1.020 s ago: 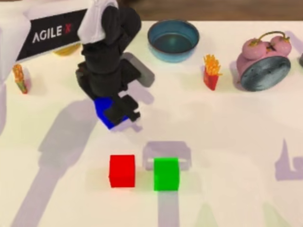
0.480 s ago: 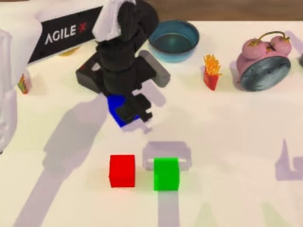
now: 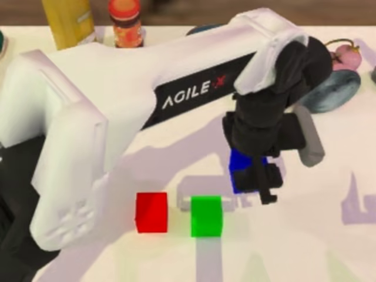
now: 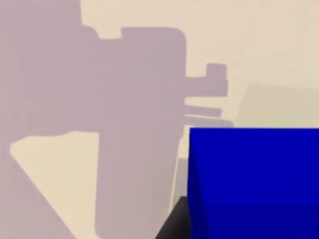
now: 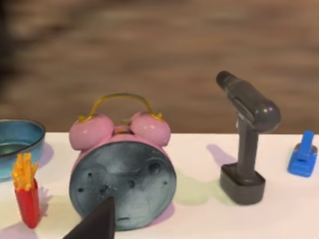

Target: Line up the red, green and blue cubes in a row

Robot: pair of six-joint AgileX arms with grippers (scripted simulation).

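Bright, even light falls on the pale table [image 3: 329, 176]. Soft lilac shadows of the left arm [image 3: 117, 106] spread across it in the top and left wrist views. The wooden backdrop [image 5: 159, 55] looks blurred.

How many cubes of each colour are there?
red cube: 1
green cube: 1
blue cube, held in the left gripper: 1
Total: 3
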